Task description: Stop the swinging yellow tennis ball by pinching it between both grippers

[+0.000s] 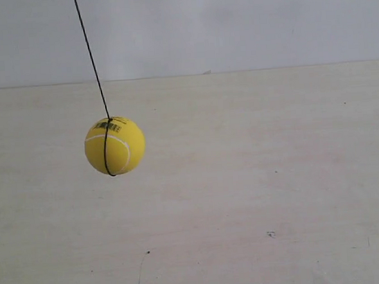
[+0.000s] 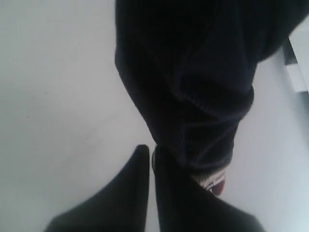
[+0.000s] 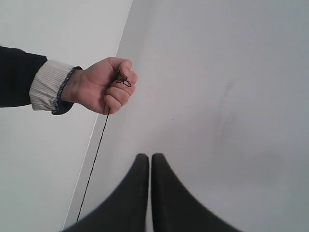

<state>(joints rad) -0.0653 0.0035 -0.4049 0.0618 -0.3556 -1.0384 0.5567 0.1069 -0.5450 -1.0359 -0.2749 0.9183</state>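
The yellow tennis ball [image 1: 114, 146] hangs left of centre in the exterior view on a thin black string [image 1: 90, 55] that slants up to the left. No gripper shows in that view. In the left wrist view my left gripper [image 2: 150, 153] has its black jaws nearly together with nothing between them; a dark sleeve [image 2: 188, 82] fills the space beyond. In the right wrist view my right gripper [image 3: 148, 159] is shut on nothing. A person's hand [image 3: 102, 87] holds the string [image 3: 94, 159] beyond it. The ball is out of both wrist views.
A pale wooden surface [image 1: 244, 196] lies behind and below the ball, with a grey wall [image 1: 234, 23] above it. The person's arm has a dark sleeve with a white cuff [image 3: 46, 85].
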